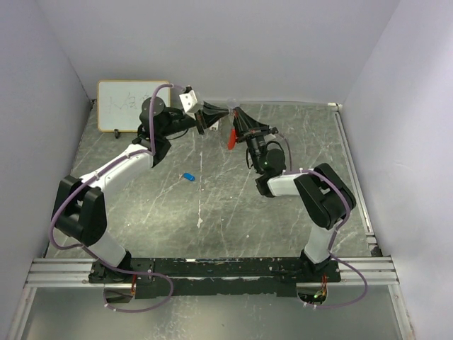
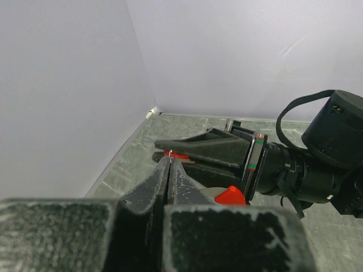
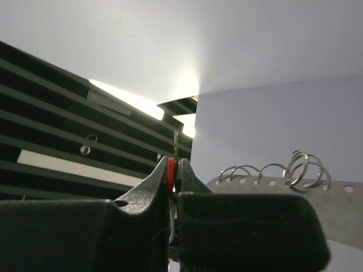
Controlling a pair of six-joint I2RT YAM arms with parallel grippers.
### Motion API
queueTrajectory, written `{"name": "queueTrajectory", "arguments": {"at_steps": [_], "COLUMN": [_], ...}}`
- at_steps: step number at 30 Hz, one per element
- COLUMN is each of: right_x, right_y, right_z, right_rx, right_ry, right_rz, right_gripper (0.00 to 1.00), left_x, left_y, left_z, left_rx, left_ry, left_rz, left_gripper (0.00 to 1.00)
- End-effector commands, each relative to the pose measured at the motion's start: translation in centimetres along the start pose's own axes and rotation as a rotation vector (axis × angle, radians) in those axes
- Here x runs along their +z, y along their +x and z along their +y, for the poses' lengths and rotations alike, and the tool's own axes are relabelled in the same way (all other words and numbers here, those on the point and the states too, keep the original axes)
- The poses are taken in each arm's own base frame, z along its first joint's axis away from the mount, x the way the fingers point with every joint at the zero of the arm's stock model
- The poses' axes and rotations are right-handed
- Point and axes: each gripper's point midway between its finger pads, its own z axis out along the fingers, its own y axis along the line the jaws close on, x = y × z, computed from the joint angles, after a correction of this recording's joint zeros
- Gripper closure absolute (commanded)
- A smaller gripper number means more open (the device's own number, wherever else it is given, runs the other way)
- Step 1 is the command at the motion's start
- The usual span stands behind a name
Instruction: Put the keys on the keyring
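Observation:
My two grippers meet tip to tip above the back of the table. The left gripper point(image 1: 224, 113) point(image 2: 169, 160) is shut on the keyring's thin wire ring point(image 2: 169, 154). Its red strap point(image 1: 231, 138) point(image 2: 231, 196) hangs below the tips. The grey strip with holes and wire loops point(image 3: 272, 178) shows beside the right fingers. The right gripper point(image 1: 238, 115) point(image 3: 174, 161) is shut on the red key point(image 3: 171, 170) point(image 2: 178, 154). Its silver blade point(image 3: 176, 144) sticks up past the tips. The blue key point(image 1: 188, 176) lies loose on the table, below the left arm.
A small whiteboard point(image 1: 131, 105) leans against the back wall at the left, behind the left arm. White walls close in the grey marbled table point(image 1: 212, 212) on three sides. A metal rail point(image 1: 352, 170) runs along its right edge.

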Motion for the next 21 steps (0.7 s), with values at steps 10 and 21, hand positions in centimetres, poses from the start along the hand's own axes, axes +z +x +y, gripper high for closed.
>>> {"name": "queueTrajectory", "arguments": {"at_steps": [10,21], "right_x": [1.4,2.6], "right_y": [2.4,1.2], "right_z": [4.9,7.2], "right_rx": [-0.282,-0.966], "right_ry": [0.001,0.291], "right_rz": [0.175,0.113], "right_gripper": [1.0,1.0], "left_x": [-0.5,-1.8], "left_y": [-4.4,-5.4], "left_z": [0.5,0.5], "left_rx": [0.018,-0.003], "left_ry": [-0.077,-0.139], "left_rz": [-0.103,-0.084], "left_gripper": [0.62,0.48]}}
